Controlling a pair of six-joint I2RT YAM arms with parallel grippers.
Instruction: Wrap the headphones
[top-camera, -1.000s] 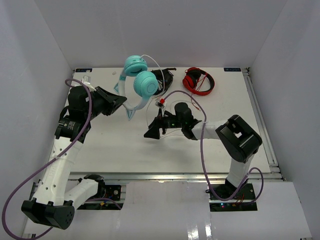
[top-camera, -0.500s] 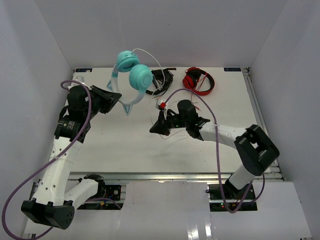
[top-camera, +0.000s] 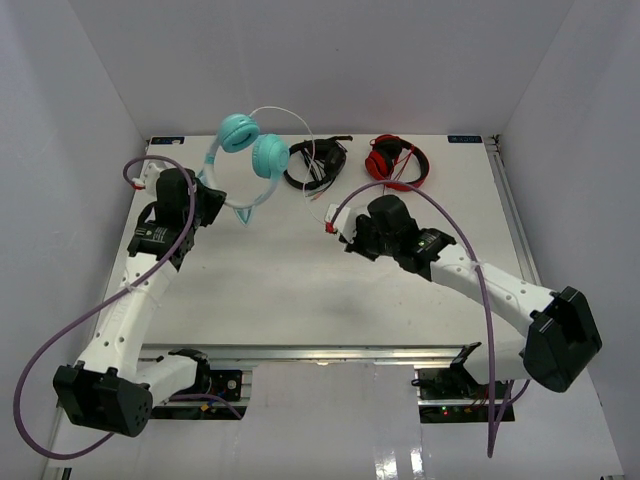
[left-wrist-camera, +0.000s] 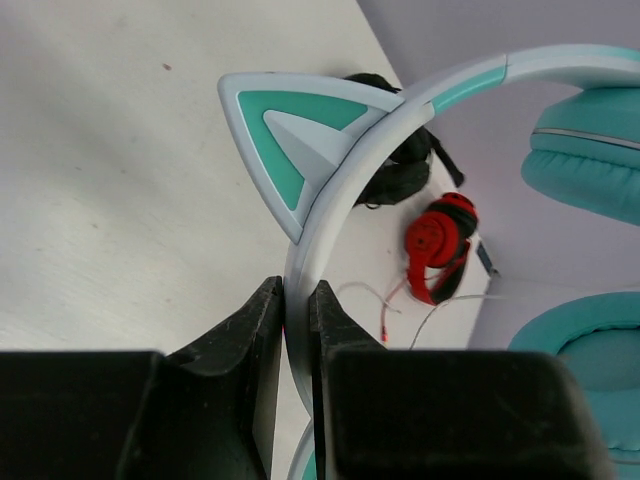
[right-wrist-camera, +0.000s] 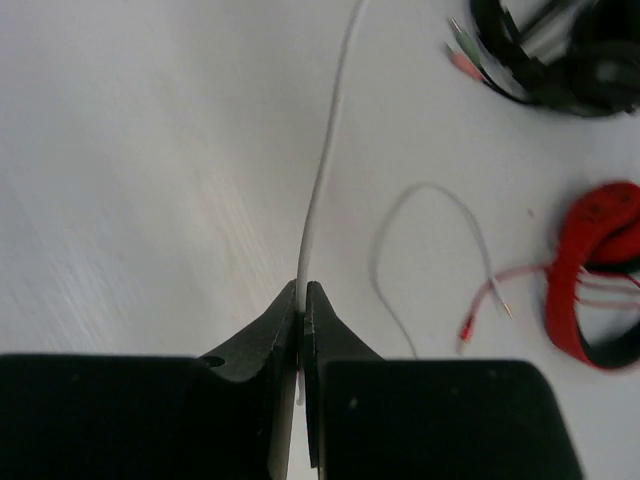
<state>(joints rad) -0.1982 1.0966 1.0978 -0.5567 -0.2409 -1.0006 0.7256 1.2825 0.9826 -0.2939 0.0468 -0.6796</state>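
Top view: right gripper (right-wrist-camera: 301, 298), earlier open, now pinches the cable (right-wrist-camera: 323, 170); left gripper (left-wrist-camera: 297, 300) clamps the headphones (top-camera: 268, 156), cups (top-camera: 240, 132) pointing rearward.

The enclosure is being lit brightly and evenly, and only faint, soft shadows are being cast on the white table (top-camera: 290, 290). Glare is being reflected off the glossy front ledge (top-camera: 380, 455) in the top view. In the right wrist view the red headphones (right-wrist-camera: 595, 290) are being blurred; in the left wrist view the teal ear cups (left-wrist-camera: 590, 140) are being rendered soft.
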